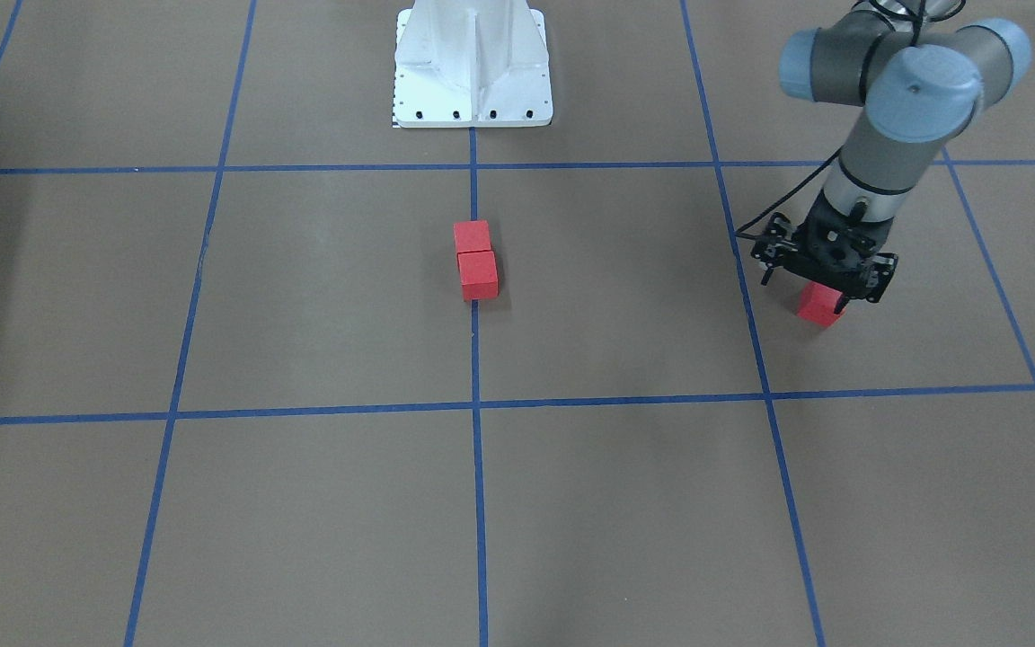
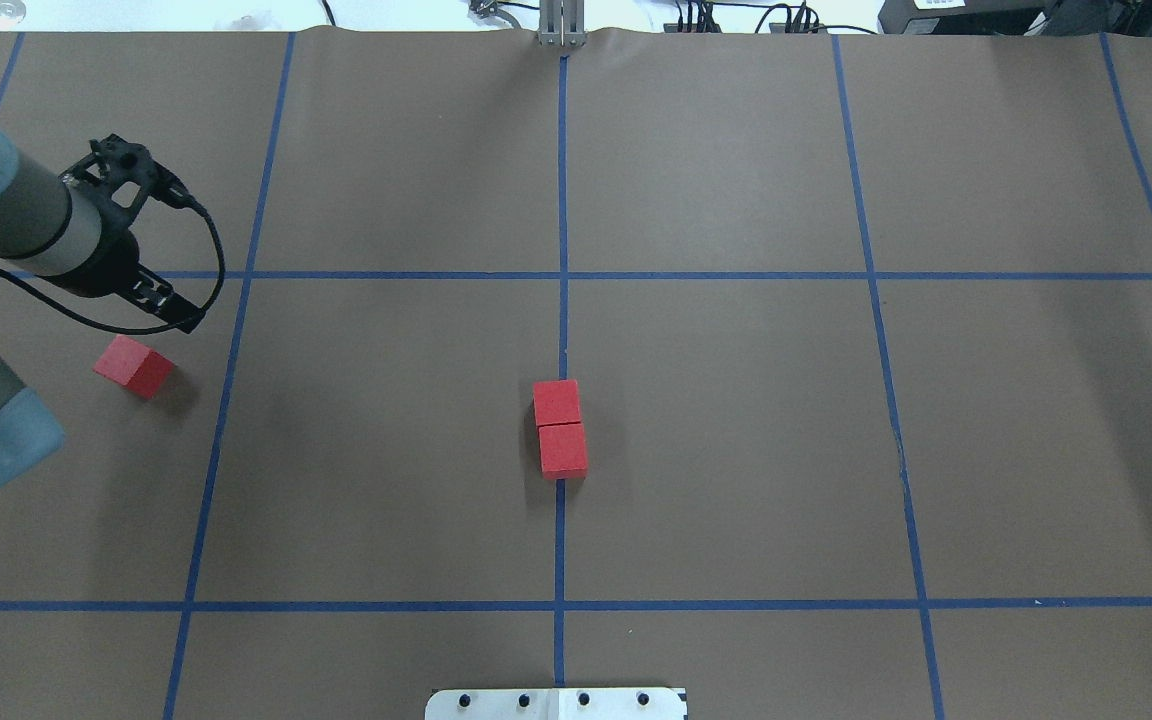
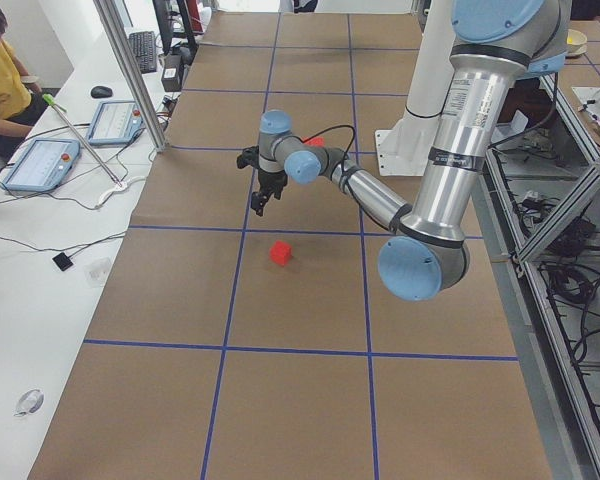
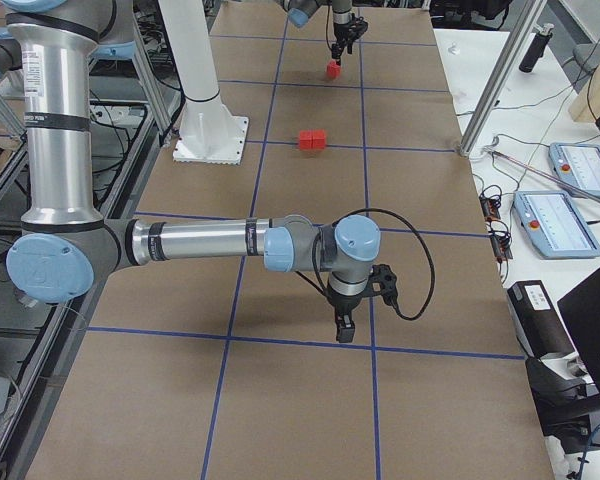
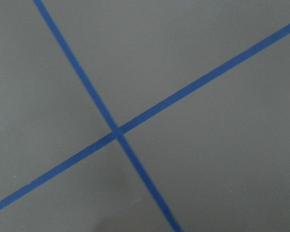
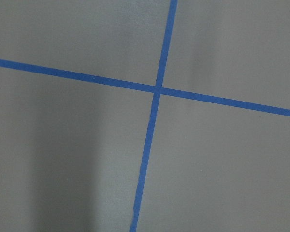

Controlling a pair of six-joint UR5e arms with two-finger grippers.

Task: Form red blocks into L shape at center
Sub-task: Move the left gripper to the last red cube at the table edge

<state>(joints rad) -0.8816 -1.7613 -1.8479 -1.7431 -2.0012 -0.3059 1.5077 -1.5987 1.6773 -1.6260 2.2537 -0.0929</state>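
Note:
Two red blocks (image 1: 472, 236) (image 1: 478, 275) lie touching in a short row on the vertical blue line at the center (image 2: 560, 340), where they also show from overhead (image 2: 557, 402) (image 2: 563, 450). The third red block (image 2: 134, 366) (image 1: 818, 307) rests alone on the brown surface, far out on my left side. My left gripper (image 1: 818, 286) (image 2: 171, 310) hovers above it, open and holding nothing, clear of the block (image 3: 280, 252) in the left side view. My right gripper (image 4: 345, 325) shows in the right side view and at the top edge of the left one, low over the table and far from the blocks; I cannot tell its state.
The white base plate (image 1: 473, 63) stands just behind the centre pair. Blue tape lines (image 2: 556, 275) divide the brown surface into squares. A person (image 3: 0, 70) sits at a side bench with tablets (image 3: 40, 165), beyond an aluminium post (image 3: 130, 70).

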